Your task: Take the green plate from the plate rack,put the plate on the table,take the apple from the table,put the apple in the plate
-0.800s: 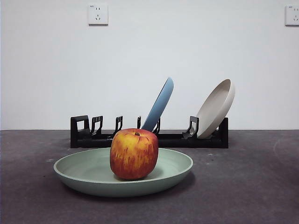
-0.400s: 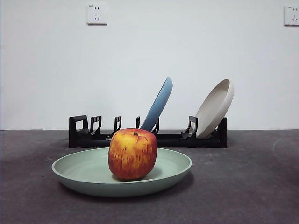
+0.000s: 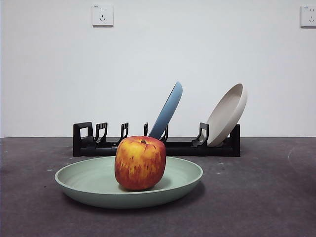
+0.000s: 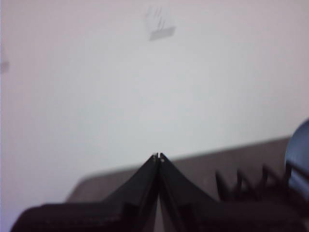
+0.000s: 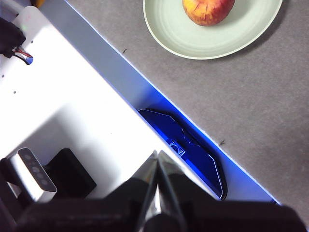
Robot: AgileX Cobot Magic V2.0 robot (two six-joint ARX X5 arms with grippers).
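Note:
The green plate [image 3: 98, 183] lies flat on the dark grey table [image 3: 256, 197] in front of the black plate rack [image 3: 98, 140]. The red and yellow apple [image 3: 140, 163] stands in the plate, a little right of its middle. The right wrist view shows plate [image 5: 193, 36] and apple [image 5: 207, 9] from above, far from my right gripper [image 5: 157, 153], which is shut and empty over the robot's white base. My left gripper [image 4: 158, 156] is shut and empty, raised, facing the wall, with the rack [image 4: 251, 186] blurred off to one side. Neither gripper shows in the front view.
A blue plate [image 3: 167, 111] and a beige plate [image 3: 228, 114] lean in the rack's slots. The robot's white base [image 5: 63, 106] with a blue-lit edge borders the table near the right arm. Wall sockets [image 3: 102, 15] hang on the back wall.
The whole front picture has slid a few pixels left since one second ago; nothing in it has moved since half a second ago.

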